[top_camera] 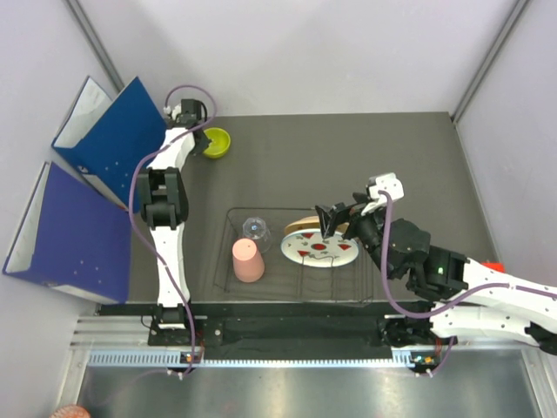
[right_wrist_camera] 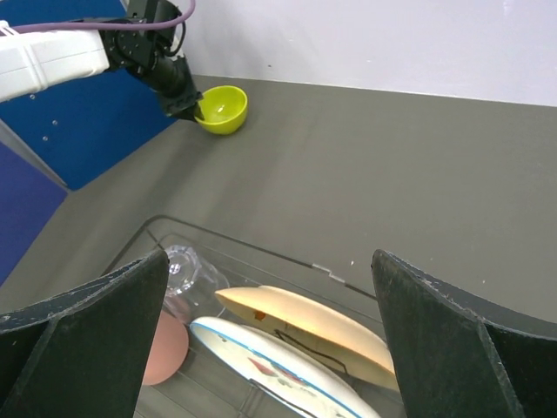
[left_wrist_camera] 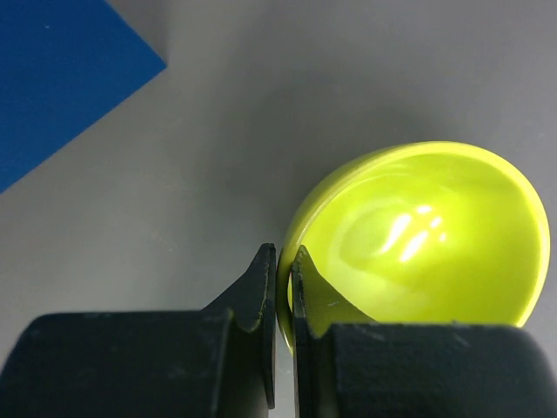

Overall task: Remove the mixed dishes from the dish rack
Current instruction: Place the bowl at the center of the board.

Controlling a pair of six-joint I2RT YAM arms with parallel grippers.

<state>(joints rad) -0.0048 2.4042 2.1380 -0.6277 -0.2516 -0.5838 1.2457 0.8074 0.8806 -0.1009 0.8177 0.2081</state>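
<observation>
Left pincer point(left_wrist_camera: 280, 261) clenched on bowl point(left_wrist_camera: 418, 235) rim: likely light, slick | right pincer point(right_wrist_camera: 270, 257) spread wide over tan plate point(right_wrist_camera: 305, 326): stiff, grip top edge

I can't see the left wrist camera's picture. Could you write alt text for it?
The black left gripper pinches the rim of a shiny lime-green bowl, one finger inside, one outside. A grey table lies behind, with the corner of a blue binder at upper left.
</observation>
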